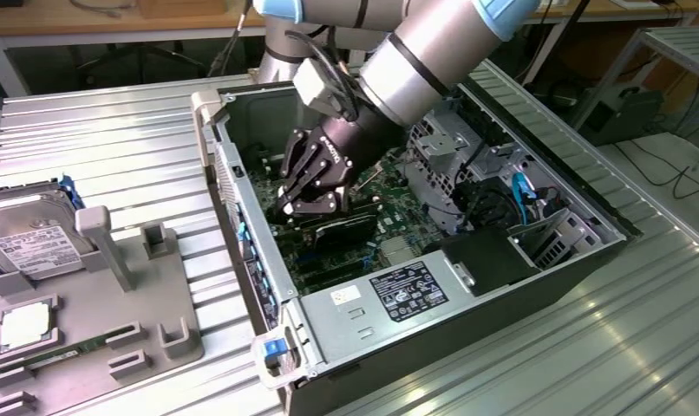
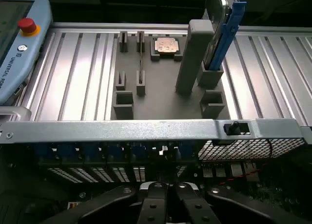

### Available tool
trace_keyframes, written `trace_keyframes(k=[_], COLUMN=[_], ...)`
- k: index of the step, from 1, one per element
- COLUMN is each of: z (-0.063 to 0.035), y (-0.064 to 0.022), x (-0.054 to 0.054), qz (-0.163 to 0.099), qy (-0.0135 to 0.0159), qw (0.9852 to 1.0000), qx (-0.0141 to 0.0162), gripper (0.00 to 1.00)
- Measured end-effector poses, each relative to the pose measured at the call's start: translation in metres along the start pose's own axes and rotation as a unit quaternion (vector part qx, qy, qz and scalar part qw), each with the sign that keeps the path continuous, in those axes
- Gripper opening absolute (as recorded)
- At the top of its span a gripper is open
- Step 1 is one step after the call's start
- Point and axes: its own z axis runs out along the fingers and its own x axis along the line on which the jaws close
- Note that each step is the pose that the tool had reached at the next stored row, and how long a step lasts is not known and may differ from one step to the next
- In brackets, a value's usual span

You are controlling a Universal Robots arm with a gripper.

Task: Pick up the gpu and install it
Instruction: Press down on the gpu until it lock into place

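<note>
Tool point(image 1: 309, 204) is down inside the open PC case point(image 1: 558, 260), clenched on the gpu point(image 1: 343, 227), w/ card sitting low over the motherboard slots. Drive cage point(image 1: 442, 147) and PSU point(image 1: 401, 295) crowd it; hard drive point(image 1: 26, 230) stands in the grey holder point(image 1: 95, 321) on the bench point(image 1: 118, 139).

Ribbed silver aluminium worktop point(image 1: 118, 139); behind it, pale wooden bench point(image 1: 118, 30) over dark floor; black cables point(image 1: 662, 169) beside worktop.

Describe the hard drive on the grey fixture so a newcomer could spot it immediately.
Find the open computer case; at the exterior view's left a grey fixture lies on the ribbed metal table. The hard drive stands on edge at its far end: a boxy silver block with a white label, unlike the flat chip nearby.
</note>
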Motion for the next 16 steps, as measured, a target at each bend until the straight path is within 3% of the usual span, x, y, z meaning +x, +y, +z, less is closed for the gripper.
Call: trace_keyframes(k=[1, 3, 16], z=[0.0041, 0.0068, 0.0107], y=[-0.0072, -0.01, -0.011], x=[0.0043, 0.0019, -0.0006], qz=[0.0, 0.001, 0.001], qy=[0.0002, 0.0001, 0.0002], qw=[0.9999, 0.9998, 0.9997], qx=[-0.0117, -0.0209, -0.0231], gripper=[0.11, 0.11, 0.11])
